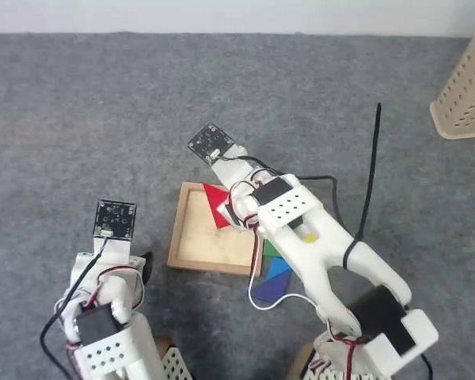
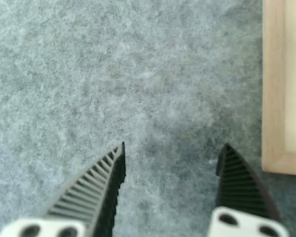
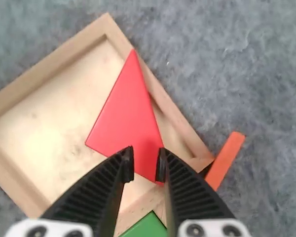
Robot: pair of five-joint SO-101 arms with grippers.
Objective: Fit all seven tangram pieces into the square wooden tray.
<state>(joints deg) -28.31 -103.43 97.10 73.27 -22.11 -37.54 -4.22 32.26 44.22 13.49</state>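
- Between the nearly closed jaws of the right gripper point(image 3: 144, 165), whose arm stretches forward over the square wooden tray point(image 3: 34, 143), an edge of the red triangle point(image 3: 126, 118) is pinched. The triangle's far tip crosses the rim.
- Beside those jaws, outside the tray, lie an orange piece point(image 3: 226, 158) and a green piece point(image 3: 149, 228).
- The left gripper point(image 2: 171, 160), tucked near its base, gapes wide over grey carpet point(image 2: 113, 74), with the tray rim just off one jaw.
- The high view adds a blue piece point(image 1: 275, 279) under the right arm.

Grey felt-covered table point(image 1: 103, 119), seen from above. Square wooden tray point(image 1: 176, 237) lies flat near centre. Green piece point(image 1: 271, 250), blue piece point(image 1: 279, 273) and purple piece point(image 1: 265, 291) clustered just beside tray's near-right corner. Orange piece point(image 3: 225, 160) just beside tray's outer edge. Beige perforated basket point(image 1: 467, 87) at far right. Two arm bases point(image 1: 111, 348) along near edge.
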